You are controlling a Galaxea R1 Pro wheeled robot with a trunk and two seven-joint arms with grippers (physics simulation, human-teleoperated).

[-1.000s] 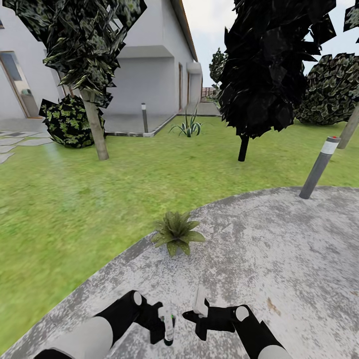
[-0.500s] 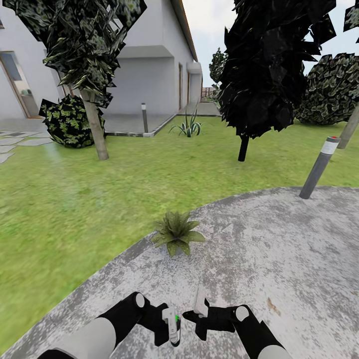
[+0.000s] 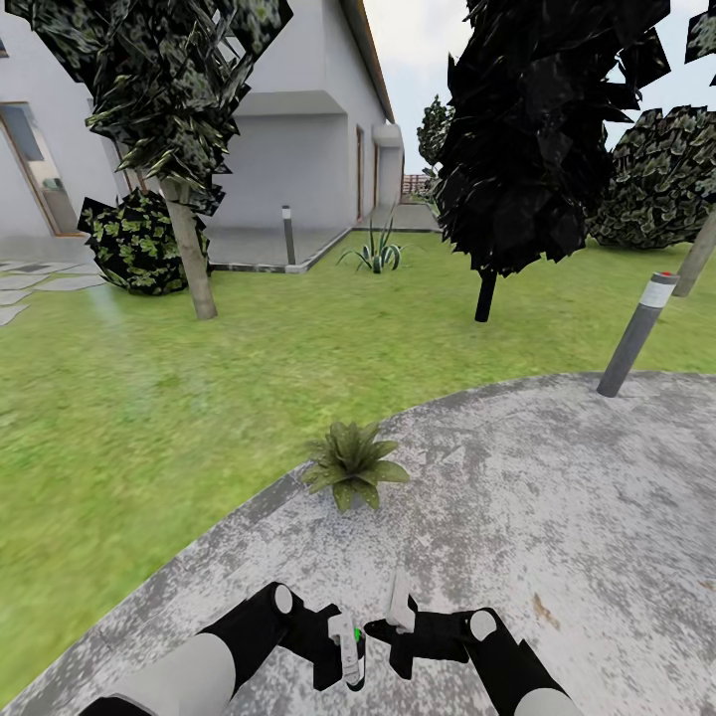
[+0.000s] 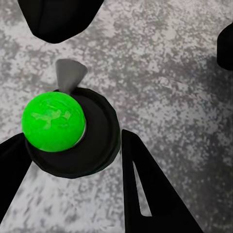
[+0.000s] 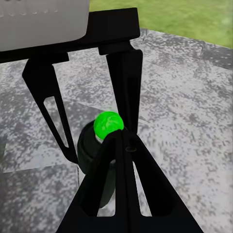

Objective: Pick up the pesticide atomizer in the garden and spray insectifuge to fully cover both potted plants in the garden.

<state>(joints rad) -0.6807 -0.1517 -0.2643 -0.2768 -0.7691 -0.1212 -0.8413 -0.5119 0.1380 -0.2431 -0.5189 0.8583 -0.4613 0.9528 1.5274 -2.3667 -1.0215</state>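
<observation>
The pesticide atomizer (image 3: 348, 648) is a small dark bottle whose round top shows bright green (image 4: 53, 123). My left gripper (image 3: 350, 664) is shut on it low over the grey patio (image 3: 517, 497), with a black finger (image 4: 145, 184) on each side of the bottle. In the right wrist view the atomizer (image 5: 104, 145) sits between the left gripper's fingers (image 5: 124, 82). My right gripper (image 3: 379, 628) hangs just right of the bottle, its two fingers meeting at the tips (image 5: 122, 138) with nothing held. One potted plant (image 3: 352, 465) stands ahead at the patio's edge.
Lawn (image 3: 149, 398) spreads to the left and beyond the patio. A grey bollard (image 3: 636, 333) leans at the right, another (image 3: 288, 234) stands by the house. A pale tree trunk (image 3: 191, 261), a dark tree (image 3: 532, 149), bushes (image 3: 139, 244) and a striped-leaf plant (image 3: 375, 254) lie farther off.
My left gripper has shifted a little to the right with the atomizer, closer to the right gripper. The right arm and the view have stayed still.
</observation>
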